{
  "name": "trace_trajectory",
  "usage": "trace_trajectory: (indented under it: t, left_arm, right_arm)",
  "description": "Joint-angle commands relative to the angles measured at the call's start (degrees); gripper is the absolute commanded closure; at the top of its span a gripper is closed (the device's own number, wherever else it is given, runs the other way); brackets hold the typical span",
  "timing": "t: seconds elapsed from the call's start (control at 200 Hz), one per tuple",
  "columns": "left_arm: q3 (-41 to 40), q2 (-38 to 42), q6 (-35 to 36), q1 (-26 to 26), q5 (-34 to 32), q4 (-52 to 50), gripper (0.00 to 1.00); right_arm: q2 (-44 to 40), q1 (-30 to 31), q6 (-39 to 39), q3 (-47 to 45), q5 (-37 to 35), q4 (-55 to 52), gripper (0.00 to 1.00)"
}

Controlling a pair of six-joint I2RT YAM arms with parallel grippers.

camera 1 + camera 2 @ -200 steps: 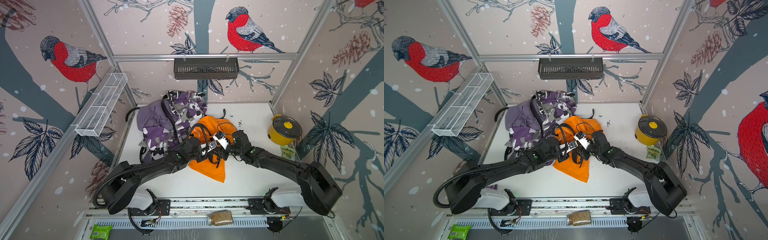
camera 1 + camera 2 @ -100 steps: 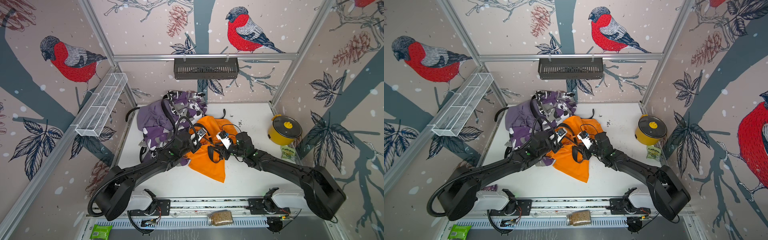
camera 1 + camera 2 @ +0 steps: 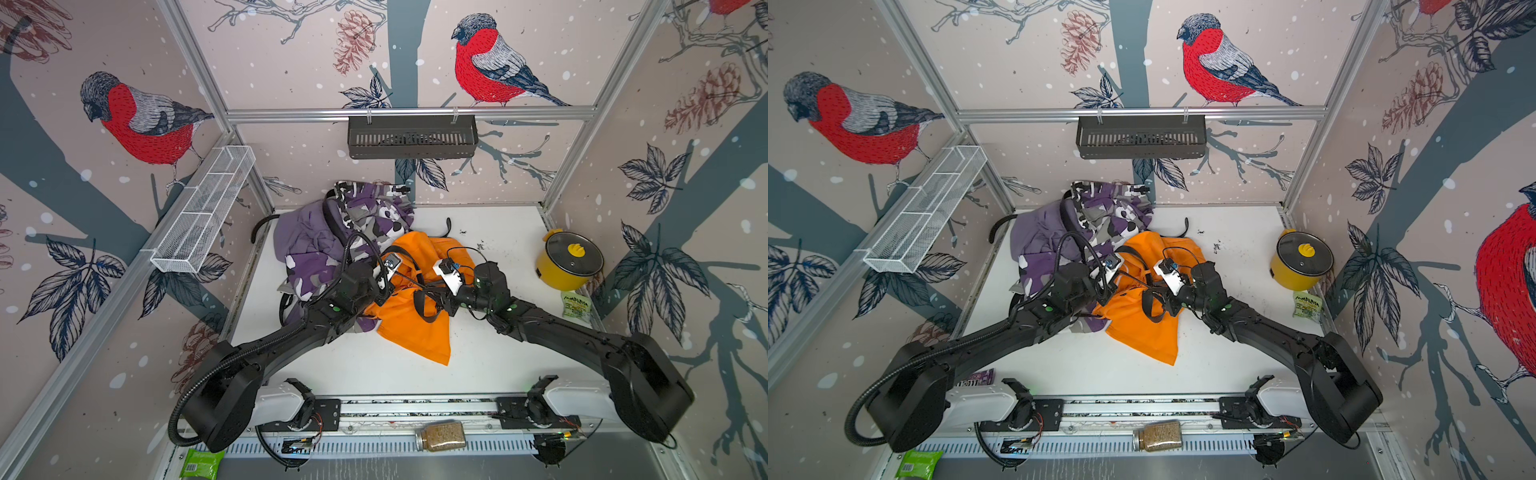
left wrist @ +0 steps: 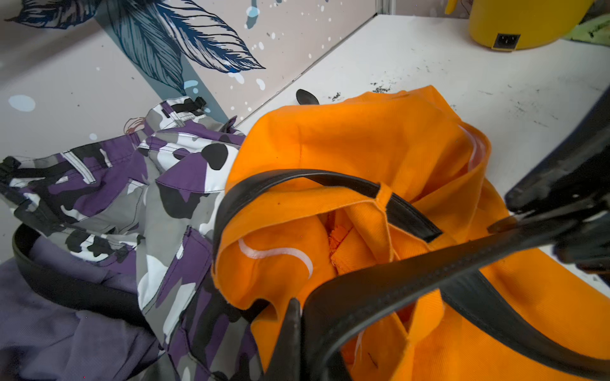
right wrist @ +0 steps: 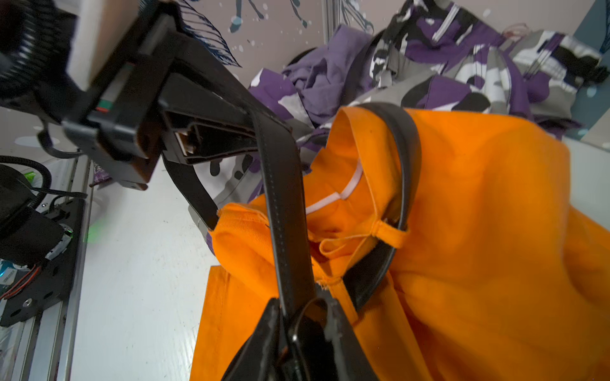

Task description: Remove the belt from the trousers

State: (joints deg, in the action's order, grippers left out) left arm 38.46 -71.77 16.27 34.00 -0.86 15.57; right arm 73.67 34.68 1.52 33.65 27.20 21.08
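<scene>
Near the middle of both top views, on the white bench (image 3: 478, 374), the orange trousers (image 3: 415, 332) lie crumpled with the black belt (image 4: 379, 287) threaded through their waist loops. The camouflage trousers (image 3: 374, 216) and lilac trousers (image 3: 299, 241) are piled beside them toward the upper left. At the bottom centre of the left wrist view the left fingers (image 4: 287, 339) are clamped together on the belt. At the bottom of the right wrist view the right fingers (image 5: 267, 333) flank the same strap, and I cannot tell whether they pinch it. 1 orange loop (image 4: 383, 196) wraps the strap. The belt looks like smooth, springy leather: light, fairly stiff across its width and likely slick in a pinch. A grip flat across the strap, close to a loop, should serve best. The cloth is soft and light and will probably drag along unless 1 arm pins it.
</scene>
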Motion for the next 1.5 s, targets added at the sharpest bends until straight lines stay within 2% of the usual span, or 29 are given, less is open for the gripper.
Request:
trace_trajectory:
  t: [0.0,0.065,0.14,0.21,0.275,0.32,0.355,0.455,0.57,0.735,0.955,1.221,1.251,1.311,1.356,1.381,1.421,1.496]
  left_arm:
    - [0.70,2.03,-6.50,-4.63,-23.85,5.20,1.00]
    - [-0.19,3.42,-6.01,-4.60,-21.01,6.58,1.00]
    - [-0.95,4.94,-4.22,-4.40,-11.44,6.53,1.00]
    - [-3.39,6.68,-2.92,-2.10,-7.07,9.68,1.00]
    - [-5.53,7.75,-0.96,0.33,-2.66,13.23,1.00]
    - [-5.57,7.87,-0.62,2.15,-2.17,13.53,1.00]
    - [-5.06,7.70,-0.67,2.91,-1.58,12.88,1.00]
    - [-5.29,8.13,-1.48,3.86,-0.54,13.96,1.00]
    - [-5.42,8.49,-1.86,4.14,0.90,14.86,1.00]
    - [-5.46,8.80,-1.51,4.32,1.48,14.92,1.00]
    - [-4.36,7.20,-2.16,4.76,0.04,13.34,1.00]
    - [-3.13,5.59,-2.50,4.75,-4.27,12.22,1.00]
    - [-3.01,5.62,-2.56,4.76,-4.97,12.11,1.00]
    - [-2.88,5.77,-2.32,4.76,-6.47,11.80,1.00]
    - [-2.70,5.96,-2.38,4.76,-7.59,11.31,1.00]
    - [-2.60,6.12,-2.37,4.76,-8.41,11.04,1.00]
    - [-2.57,6.24,-2.81,4.76,-10.46,10.74,1.00]
    - [-3.04,6.87,-2.98,4.68,-15.68,11.11,1.00]
  right_arm:
    - [-0.04,-0.67,0.01,-1.23,-0.88,-13.43,1.00]
    - [0.45,-0.42,0.28,-1.06,-0.98,-13.60,1.00]
    - [1.57,-0.21,0.58,-0.63,0.22,-13.76,1.00]
    - [2.45,0.39,1.47,0.39,2.17,-14.21,0.99]
    - [1.81,1.70,2.08,1.05,3.36,-13.63,0.86]
    - [0.67,2.28,2.00,1.07,3.77,-12.47,0.76]
    - [-0.55,2.49,1.83,0.86,4.19,-11.21,0.63]
    - [-3.10,2.55,1.32,0.61,4.29,-8.86,0.41]
    - [-2.81,2.60,1.38,1.22,5.39,-8.28,0.26]
    - [-0.23,2.81,2.00,2.01,4.22,-8.08,0.16]
    - [0.79,6.50,-1.54,3.62,-2.86,-4.10,0.13]
    - [5.44,11.22,-11.15,4.01,-11.02,0.88,0.19]
    - [6.15,11.68,-11.95,4.37,-13.37,-0.16,0.26]
    - [7.41,11.75,-13.13,4.58,-16.59,-1.79,0.47]
    - [7.46,11.53,-13.32,4.19,-17.98,-2.49,0.79]
    - [7.14,11.23,-13.05,3.74,-17.52,-2.58,0.88]
    - [6.23,10.76,-12.73,3.09,-17.83,-2.88,0.94]
    - [4.70,9.39,-11.36,2.57,-16.92,-4.98,0.98]
